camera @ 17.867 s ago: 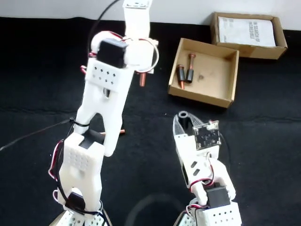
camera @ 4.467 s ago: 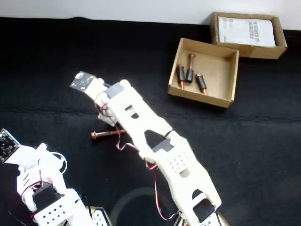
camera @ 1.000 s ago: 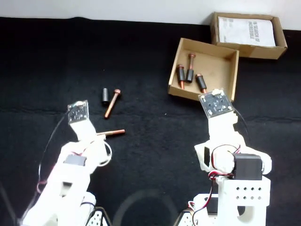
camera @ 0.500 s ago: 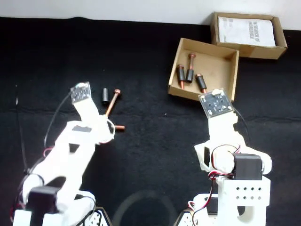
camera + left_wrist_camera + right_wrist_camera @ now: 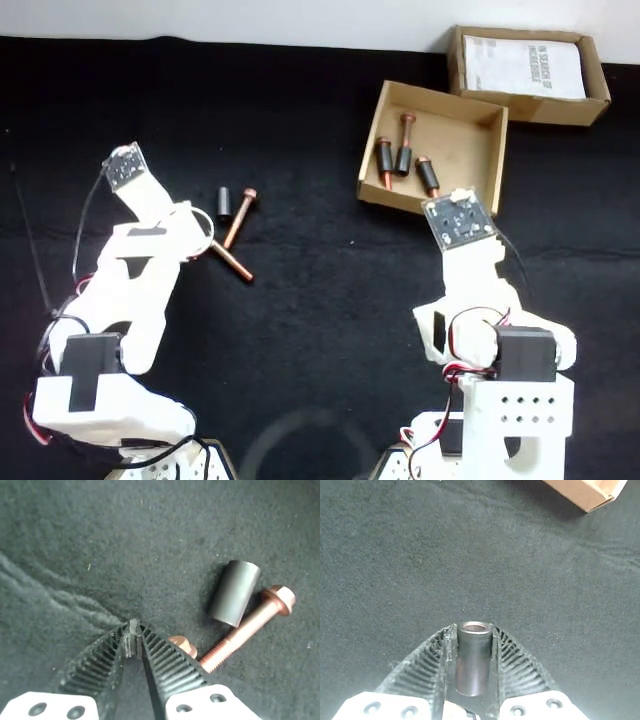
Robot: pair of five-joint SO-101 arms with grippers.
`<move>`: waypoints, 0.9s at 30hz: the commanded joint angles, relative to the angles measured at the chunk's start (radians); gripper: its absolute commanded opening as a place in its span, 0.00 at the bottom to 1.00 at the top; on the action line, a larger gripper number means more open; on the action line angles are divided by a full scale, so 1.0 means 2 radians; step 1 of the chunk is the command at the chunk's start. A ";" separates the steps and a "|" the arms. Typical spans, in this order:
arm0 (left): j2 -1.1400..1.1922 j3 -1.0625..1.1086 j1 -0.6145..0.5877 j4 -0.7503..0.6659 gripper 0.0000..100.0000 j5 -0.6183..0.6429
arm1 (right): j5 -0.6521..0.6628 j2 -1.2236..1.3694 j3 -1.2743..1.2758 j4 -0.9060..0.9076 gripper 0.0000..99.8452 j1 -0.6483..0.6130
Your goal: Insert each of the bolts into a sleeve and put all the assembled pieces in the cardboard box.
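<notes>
My left gripper is shut, tips down on the black cloth. A copper bolt head lies against the outside of one finger; in the high view this bolt lies slantwise beside the left arm. Just beyond are a loose black sleeve and a second bolt, side by side. My right gripper is shut on another black sleeve, bore facing outward, in front of the cardboard box. Three assembled pieces lie in the box.
A second cardboard box holding a printed sheet stands at the back right, touching the first. A corner of the nearer box shows ahead of the right gripper. Black cloth covers the table between the arms.
The left arm swung toward the back left, and the nearer bolt turned from lying crosswise to slantwise beside its gripper. The right arm held still with its sleeve.
</notes>
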 commanded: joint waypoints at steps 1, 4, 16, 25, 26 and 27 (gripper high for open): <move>-0.013 -0.015 -0.002 -0.007 0.01 0.002 | 0.007 -0.008 0.014 -0.018 0.01 0.004; -0.046 -0.017 0.005 0.044 0.01 0.038 | 0.007 -0.008 0.021 -0.026 0.01 0.004; -0.257 -0.017 0.073 0.257 0.01 0.120 | 0.008 -0.008 0.020 -0.026 0.01 -0.036; -0.173 -0.019 0.074 0.201 0.01 0.124 | 0.008 -0.008 0.022 -0.033 0.01 -0.039; -0.161 -0.019 0.074 0.193 0.01 0.123 | 0.008 -0.008 0.022 -0.033 0.01 -0.039; -0.150 -0.019 0.074 0.185 0.01 0.123 | 0.008 -0.008 0.022 -0.033 0.01 -0.039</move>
